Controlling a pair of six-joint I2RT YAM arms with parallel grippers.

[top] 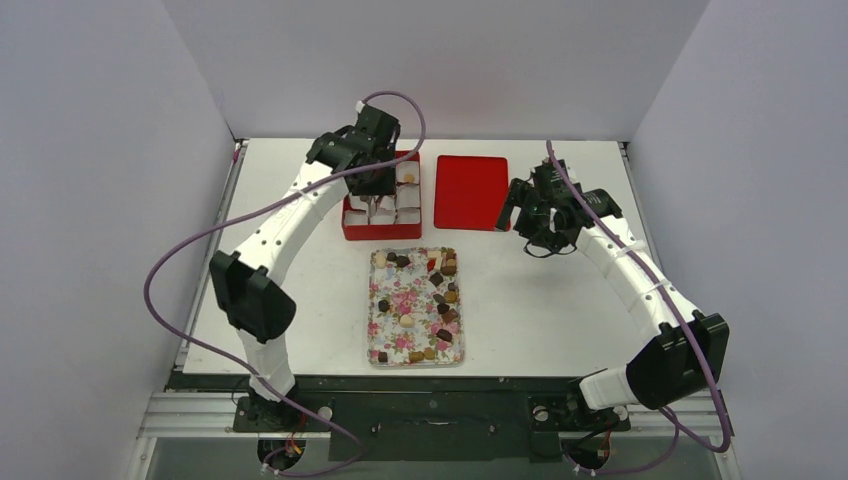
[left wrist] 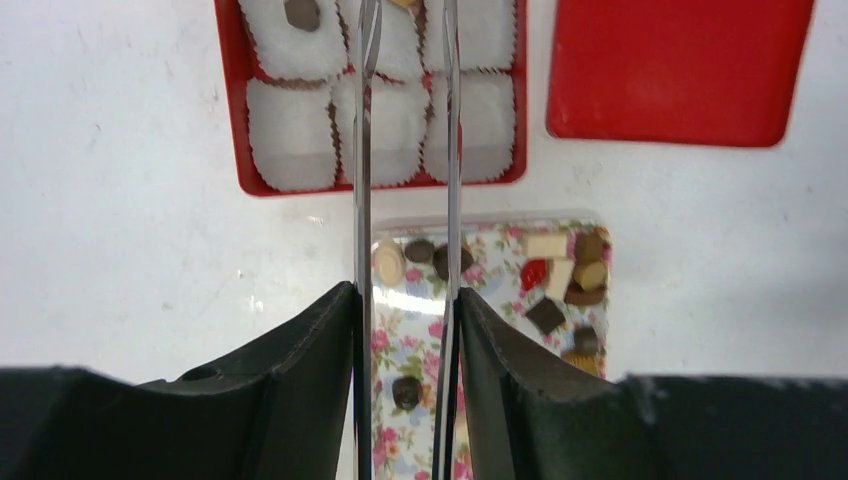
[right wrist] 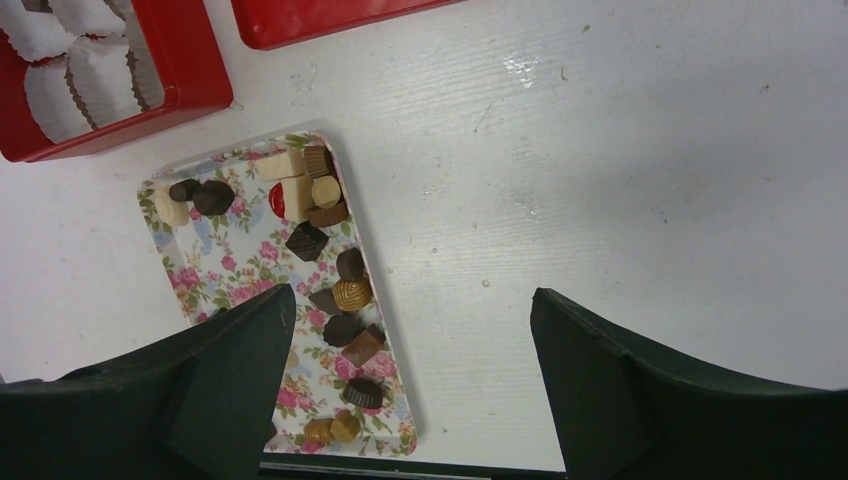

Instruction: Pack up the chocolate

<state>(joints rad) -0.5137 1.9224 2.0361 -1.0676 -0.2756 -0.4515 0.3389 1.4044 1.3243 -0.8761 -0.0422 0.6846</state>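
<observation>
Red box (left wrist: 229, 90) under narrowly parted left jaws, right jaws wide

Illumination bright, even and diffuse, from overhead, in all views. Faint soft shadows on the table (top: 320, 300). Small glare patch on tabletop, right wrist view. Black finger bodies of left gripper (left wrist: 407, 15) and right gripper (right wrist: 410, 300) lie near-lens, out of focus.

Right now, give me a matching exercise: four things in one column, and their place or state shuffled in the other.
1 red compartment box with white paper cups
2 flat red lid
3 floral-patterned tray
4 right gripper

A jaws wide apart
B carries loose chocolates
C under the left gripper
D lies right of the box

Pairs: 1-C, 2-D, 3-B, 4-A
</observation>
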